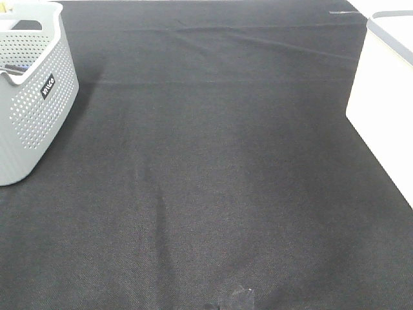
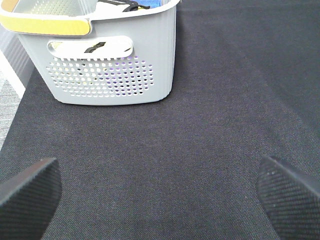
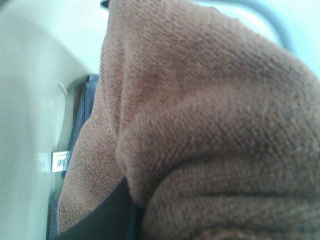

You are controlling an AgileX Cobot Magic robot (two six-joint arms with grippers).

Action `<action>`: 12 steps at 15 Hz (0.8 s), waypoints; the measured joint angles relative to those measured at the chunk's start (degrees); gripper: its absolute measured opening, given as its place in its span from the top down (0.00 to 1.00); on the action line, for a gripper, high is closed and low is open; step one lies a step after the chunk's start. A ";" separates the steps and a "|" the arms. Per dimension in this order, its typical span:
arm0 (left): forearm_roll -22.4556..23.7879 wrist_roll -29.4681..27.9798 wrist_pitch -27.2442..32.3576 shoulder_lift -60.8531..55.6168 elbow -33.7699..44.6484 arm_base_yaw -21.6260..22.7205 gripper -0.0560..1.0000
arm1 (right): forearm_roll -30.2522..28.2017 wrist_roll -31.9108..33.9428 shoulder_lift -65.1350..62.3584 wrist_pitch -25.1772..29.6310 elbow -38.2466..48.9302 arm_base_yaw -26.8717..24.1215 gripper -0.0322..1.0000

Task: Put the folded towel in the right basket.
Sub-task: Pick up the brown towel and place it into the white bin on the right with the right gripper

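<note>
Brown towel [image 3: 210,125] -- likely soft, light, limp; pinch through the fold -- crowds right claw [image 3: 112,217]; clenched on it.

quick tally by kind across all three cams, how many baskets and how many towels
baskets: 2 (grey perforated basket, white basket)
towels: 1 (brown towel, filling the right wrist view)
total: 3
The items inside the grey perforated basket are too hidden to count.
</note>
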 joint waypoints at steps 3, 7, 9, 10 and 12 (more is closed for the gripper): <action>0.00 0.00 0.00 0.00 0.00 0.00 0.01 | 1.95 0.00 3.15 -1.20 0.00 0.00 0.77; 0.00 0.00 0.00 0.00 0.00 0.00 0.01 | 3.38 0.00 4.24 -1.66 0.00 0.00 0.77; 0.00 0.00 0.00 0.00 0.00 0.00 0.01 | 3.38 0.00 4.24 -1.66 0.00 0.00 0.77; 0.00 0.00 0.00 0.00 0.00 0.00 0.01 | 3.44 0.00 4.24 -1.66 0.00 0.00 0.77; 0.00 0.00 0.00 0.00 0.00 0.00 0.01 | 3.55 0.00 4.24 -1.66 0.00 0.00 0.77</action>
